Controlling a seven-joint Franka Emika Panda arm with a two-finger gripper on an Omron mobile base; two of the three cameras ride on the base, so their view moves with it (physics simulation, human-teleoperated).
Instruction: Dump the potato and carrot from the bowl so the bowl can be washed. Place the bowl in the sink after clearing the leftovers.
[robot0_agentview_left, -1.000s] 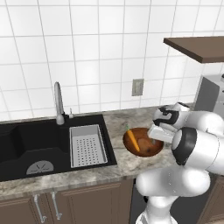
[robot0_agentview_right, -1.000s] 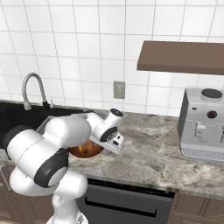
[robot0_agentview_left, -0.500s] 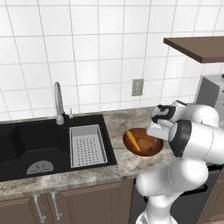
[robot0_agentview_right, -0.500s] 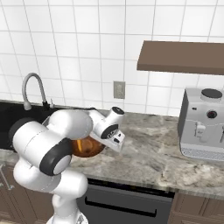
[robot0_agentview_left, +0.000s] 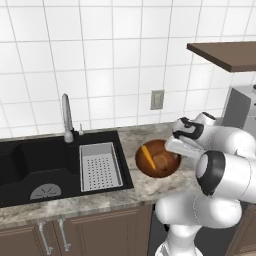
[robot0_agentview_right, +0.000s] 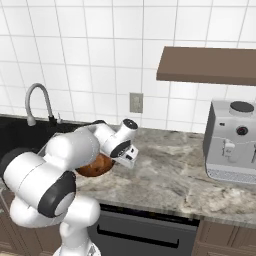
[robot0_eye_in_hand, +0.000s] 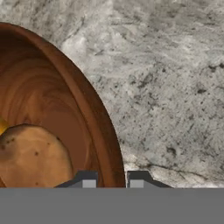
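Bowl (robot0_agentview_left: 158, 159) was held just above the granite surface (robot0_agentview_right: 170, 175) just right of the sink (robot0_agentview_left: 35, 165), upright. The carrot (robot0_agentview_left: 148, 157) lay inside at the bowl's left part; a brown potato (robot0_eye_in_hand: 33, 157) rested beside it on the bowl floor. End effector (robot0_eye_in_hand: 111, 180) stood at the bowl's right rim: one fingertip (robot0_eye_in_hand: 87, 179) inside the wall, the other outside, pressed together on the rim between them. Bowl bottom looked slightly off the surface. Sink basin was dark, with a grey perforated tray (robot0_agentview_left: 100, 165) at its right side.
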